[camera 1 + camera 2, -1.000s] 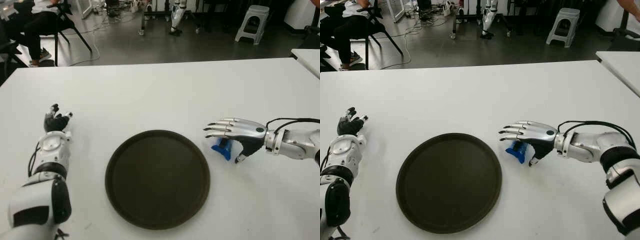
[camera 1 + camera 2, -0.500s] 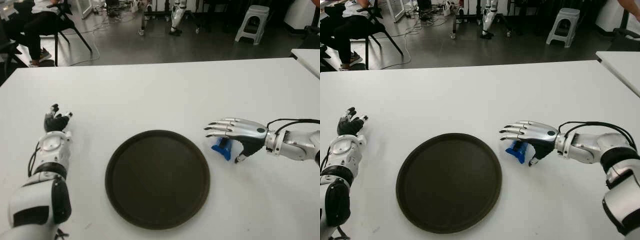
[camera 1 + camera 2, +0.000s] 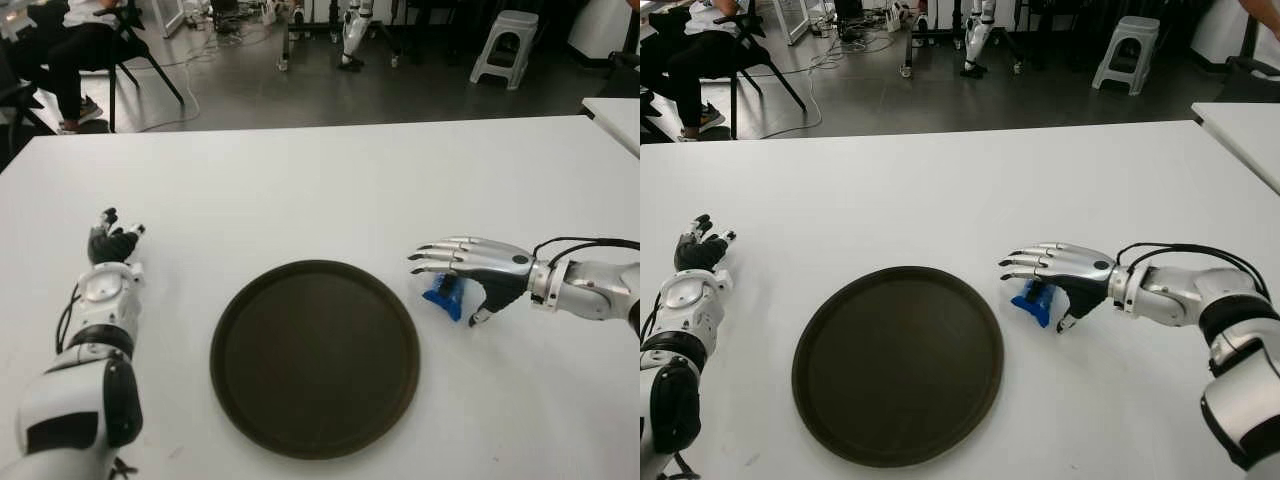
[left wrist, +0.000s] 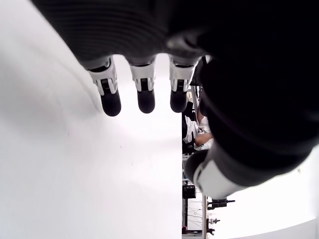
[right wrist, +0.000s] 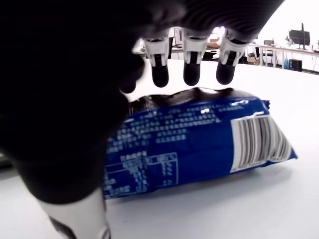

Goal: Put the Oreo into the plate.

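Right hand: the right hand (image 3: pixel 478 270) hovers palm-down over the packet, fingers (image 5: pixel 185 59) stretched out flat and wide, gripping nothing yet.
Oreo: the blue Oreo packet (image 3: pixel 443 295) lies on the white table (image 3: pixel 320 190), under the palm, just beside the plate's rim at about 3 o'clock of the plate; the right wrist view shows it flat on the table, barcode end clear of the hand.
Plate: the dark round plate (image 3: pixel 315 357) sits in front of the robot with nothing in it.
Left hand: the left hand (image 3: pixel 112 243) shows at about 9 o'clock of the plate, well apart from it, idle, fingers loose and holding nothing.
Step in hand: closing on the packet, as I read it; the grasp is not yet made.
How to do it well: lower the palm until thumb and fingers straddle the packet's long sides, then curl gently, since the wrapper will likely crumple or slide on the smooth table.
Watch for: nudging the packet against the rim, or pinching only a wrapper edge so it droops.
After the grip: lift clear of the rim before carrying toward 9 o'clock and release over the plate's middle.
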`<state>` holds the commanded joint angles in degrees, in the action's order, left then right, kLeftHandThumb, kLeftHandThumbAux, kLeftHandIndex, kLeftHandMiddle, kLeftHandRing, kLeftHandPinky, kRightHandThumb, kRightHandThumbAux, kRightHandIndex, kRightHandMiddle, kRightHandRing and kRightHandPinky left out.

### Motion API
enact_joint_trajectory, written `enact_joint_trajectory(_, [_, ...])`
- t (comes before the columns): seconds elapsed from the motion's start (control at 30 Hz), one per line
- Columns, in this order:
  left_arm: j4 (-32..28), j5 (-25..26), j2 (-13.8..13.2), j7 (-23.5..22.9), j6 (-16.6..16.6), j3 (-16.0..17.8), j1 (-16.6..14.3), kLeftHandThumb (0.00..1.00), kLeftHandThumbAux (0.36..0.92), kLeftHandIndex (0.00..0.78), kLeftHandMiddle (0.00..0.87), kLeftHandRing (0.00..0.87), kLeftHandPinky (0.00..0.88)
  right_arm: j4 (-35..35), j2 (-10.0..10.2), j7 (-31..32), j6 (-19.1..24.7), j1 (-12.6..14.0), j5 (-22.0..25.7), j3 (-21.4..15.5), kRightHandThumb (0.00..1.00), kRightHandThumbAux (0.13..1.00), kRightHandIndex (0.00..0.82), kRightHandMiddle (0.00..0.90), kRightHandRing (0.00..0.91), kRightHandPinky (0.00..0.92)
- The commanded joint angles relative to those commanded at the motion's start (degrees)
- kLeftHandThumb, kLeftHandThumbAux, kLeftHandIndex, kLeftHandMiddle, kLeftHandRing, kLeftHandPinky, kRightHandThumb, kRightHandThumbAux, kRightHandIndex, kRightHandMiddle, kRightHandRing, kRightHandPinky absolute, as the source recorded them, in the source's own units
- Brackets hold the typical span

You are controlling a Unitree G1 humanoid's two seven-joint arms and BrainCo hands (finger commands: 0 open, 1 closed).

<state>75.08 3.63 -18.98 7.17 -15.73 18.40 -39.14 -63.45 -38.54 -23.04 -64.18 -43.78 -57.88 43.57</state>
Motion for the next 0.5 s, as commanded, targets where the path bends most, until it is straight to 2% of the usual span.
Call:
enact_joint_trajectory(0.23, [-0.06,-0.35,0.01,0.43,0.13,-0.52,-0.01,0.000,0.835,0.000,0.000,0.013,0.053,0.27,-0.63,-0.41,-0.46,-1.12,-0.68,0.36,0.000,0.868,0.000,0.000,0.000,0.000])
enact_joint_trajectory(0.5, [-0.17,-0.06,0.41,0.75,0.22,-0.47,-0.16,0.000,0.826,0.000,0.000,0.005,0.045,-2.21,-0.57,3.74,-1.78,-2.83,0.73,0.03,0.000,0.868,0.000,0.000,0.000,0.000])
